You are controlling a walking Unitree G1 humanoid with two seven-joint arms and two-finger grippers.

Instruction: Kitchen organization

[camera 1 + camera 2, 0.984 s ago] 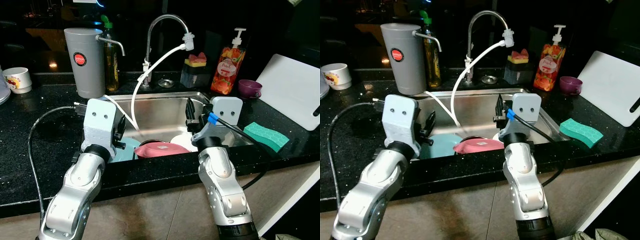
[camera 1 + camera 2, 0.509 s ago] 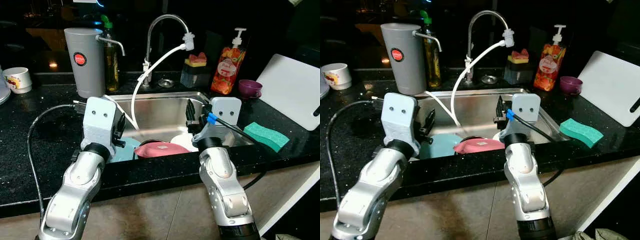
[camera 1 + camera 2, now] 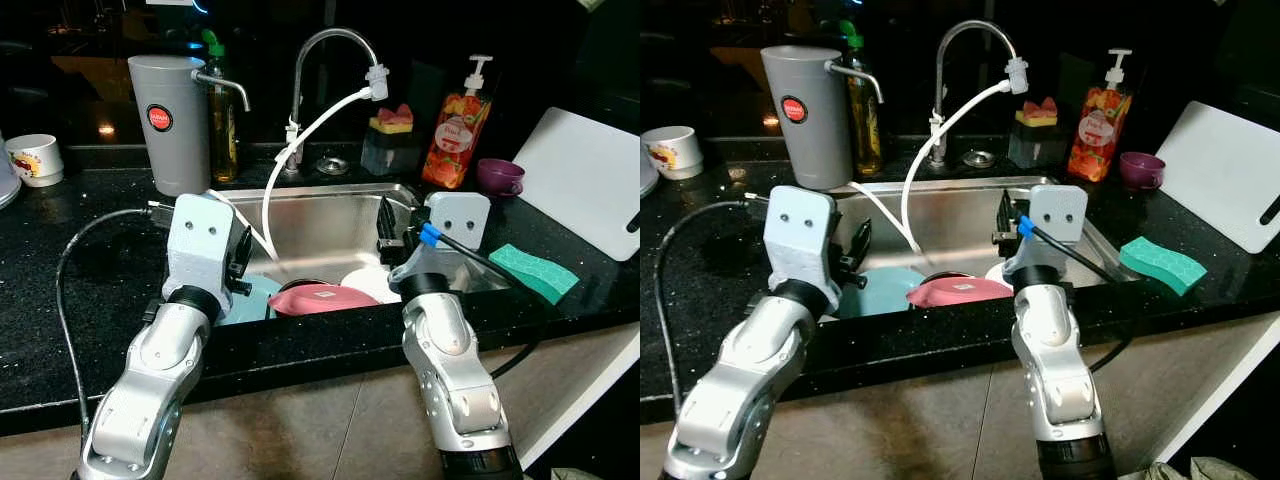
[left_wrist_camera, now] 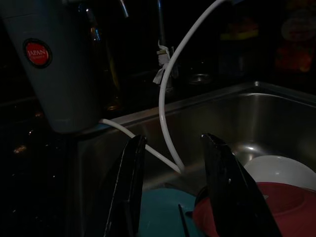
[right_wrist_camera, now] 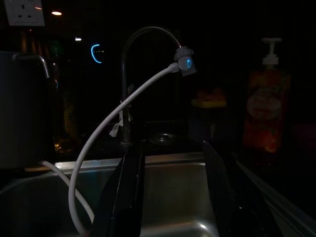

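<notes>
My right gripper (image 3: 388,222) has drifted slightly right toward the sink's right edge since a second ago, while my left gripper (image 4: 170,187) has held its place at the sink's near left, so I judge I am only lining up over the dishes. Both pairs of fingers stand parted and hold nothing. Down in the sink lie a teal plate (image 3: 880,288) on the left, a red bowl (image 3: 322,298) in the middle and a white dish (image 3: 368,283) on the right, with the green sponge (image 3: 533,271) out on the right counter.
</notes>
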